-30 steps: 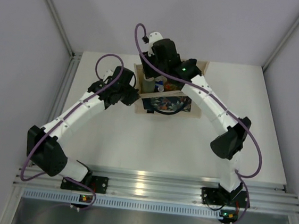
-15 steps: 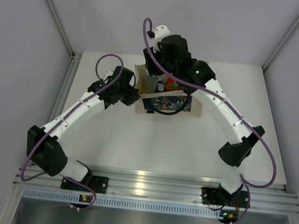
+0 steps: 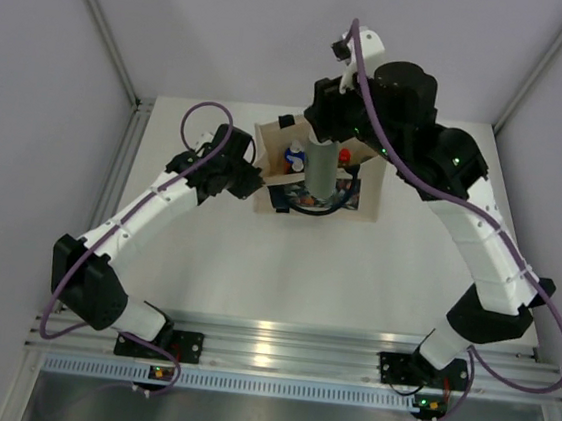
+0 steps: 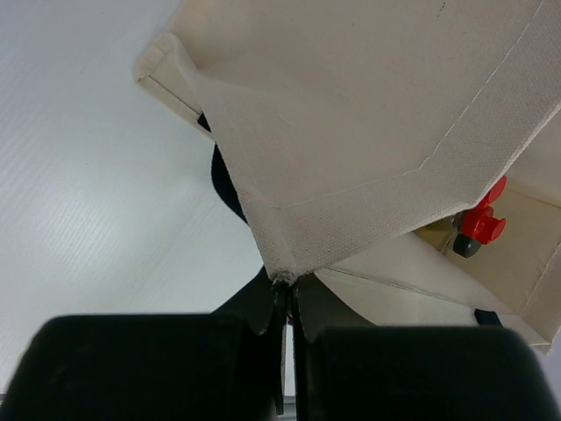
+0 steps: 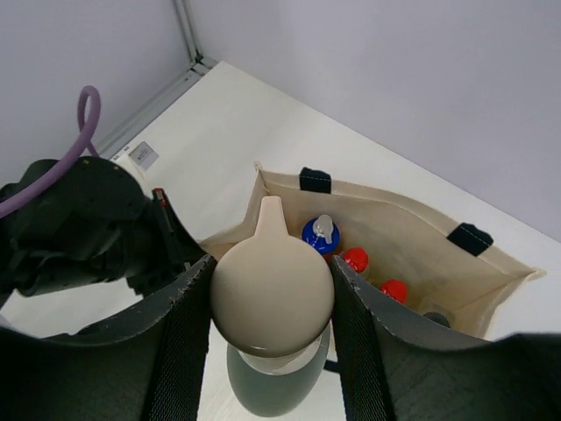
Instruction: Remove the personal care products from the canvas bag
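From above, the canvas bag [image 3: 364, 211] stands open by the far edge of the table [image 3: 205, 263], with bare surface toward the near edge. The left gripper [image 3: 252, 181] pinches the bag's left corner, and the right gripper [image 3: 320, 144] clamps the grey-green bottle [image 3: 318, 174] over its mouth. The left wrist view shows fingers [image 4: 250, 307] clenched on canvas; the right wrist view shows the bottle's beige cap [image 5: 272, 289] between the jaws, with a blue-topped bottle [image 5: 320, 233] and two red caps [image 5: 355, 259] below in the bag.

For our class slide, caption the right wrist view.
Right gripper holds a beige-capped grey-green bottle above the open canvas bag, with more bottles inside.
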